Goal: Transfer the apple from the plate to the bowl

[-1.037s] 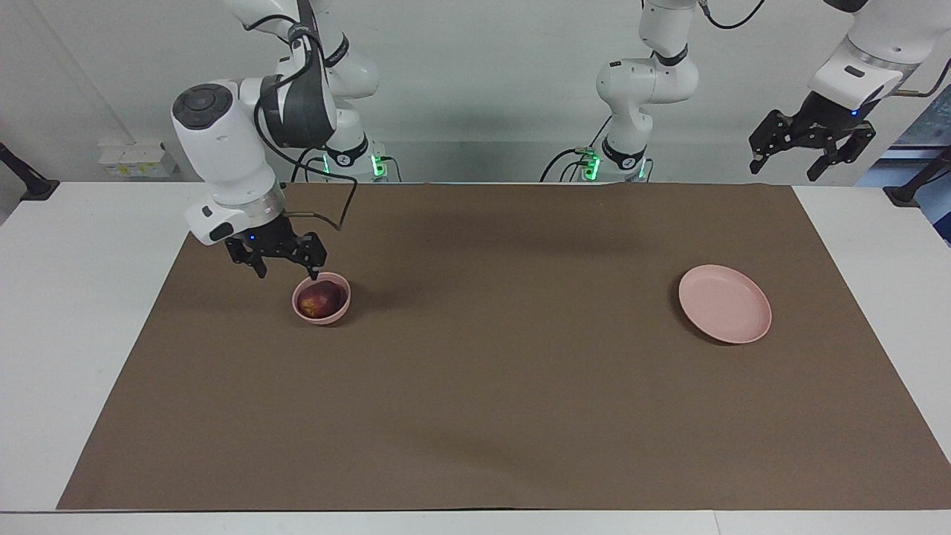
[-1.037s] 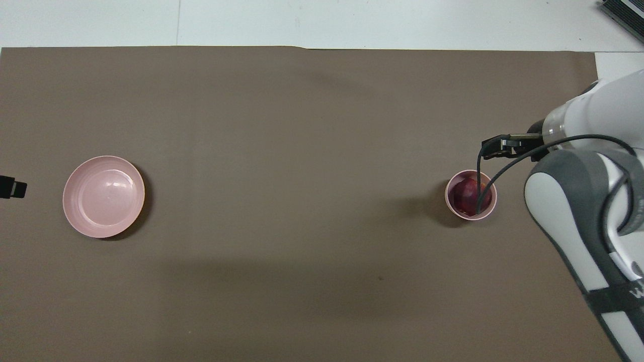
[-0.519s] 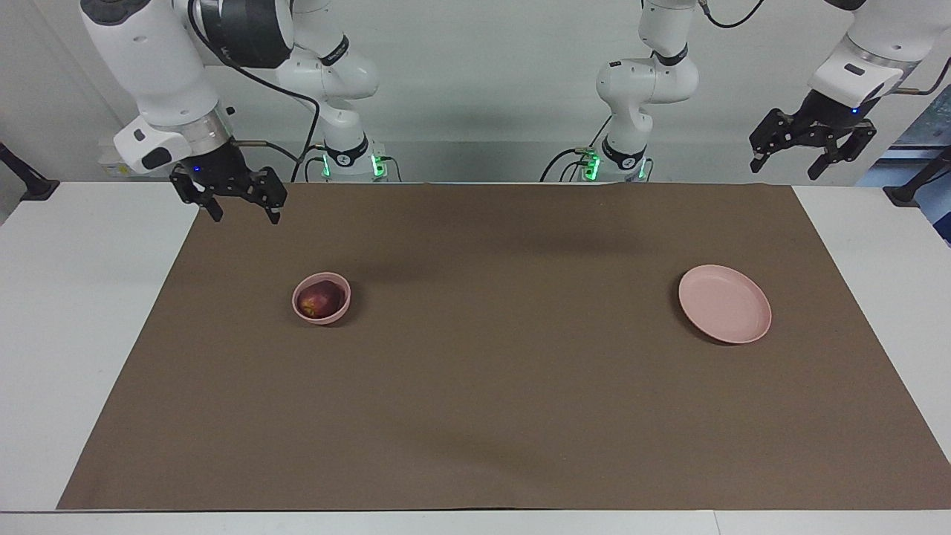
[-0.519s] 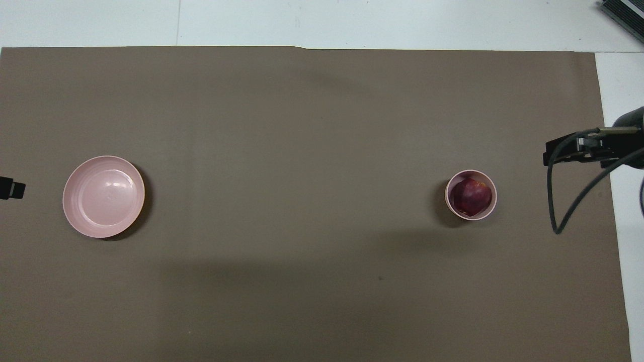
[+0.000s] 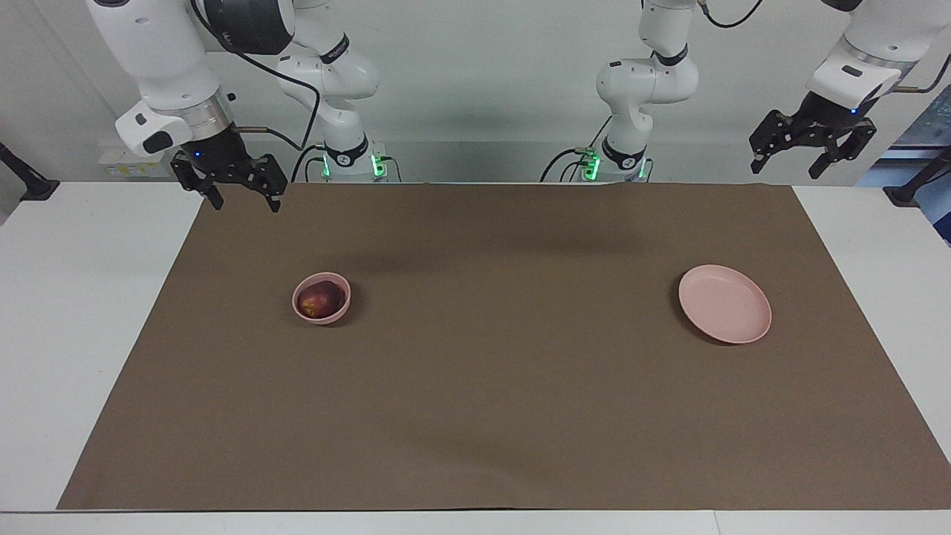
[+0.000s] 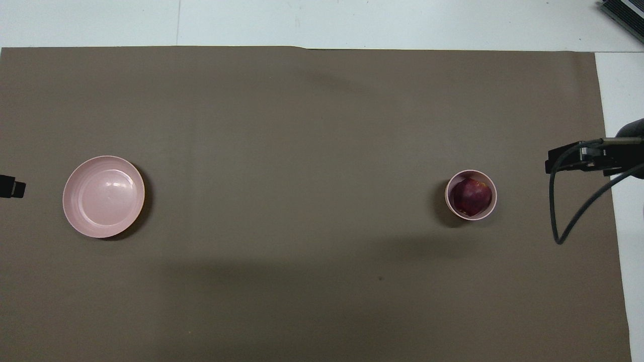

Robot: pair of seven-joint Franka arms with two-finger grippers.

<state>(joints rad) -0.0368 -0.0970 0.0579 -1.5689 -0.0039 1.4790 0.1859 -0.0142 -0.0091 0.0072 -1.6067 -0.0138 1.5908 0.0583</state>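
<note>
The dark red apple (image 5: 318, 299) lies in the small deep pink bowl (image 5: 322, 319), toward the right arm's end of the brown mat; it fills the bowl in the overhead view (image 6: 471, 196). The wide flat pink plate (image 5: 724, 303) is empty at the left arm's end, also seen from overhead (image 6: 103, 196). My right gripper (image 5: 243, 200) is open and empty, raised over the mat's edge on its own side, well apart from the bowl (image 6: 447, 196). My left gripper (image 5: 784, 169) is open and empty, raised over the table's edge, waiting.
A brown mat (image 5: 490, 386) covers most of the white table (image 5: 82, 312). The right arm's cable loop (image 6: 558, 221) hangs over the mat's edge beside the bowl. Only a tip of the left gripper (image 6: 11, 187) shows in the overhead view.
My right gripper has lifted away from the bowl, leaving the apple in it, and drawn back to the mat's edge on its own side. The left arm has not moved.
</note>
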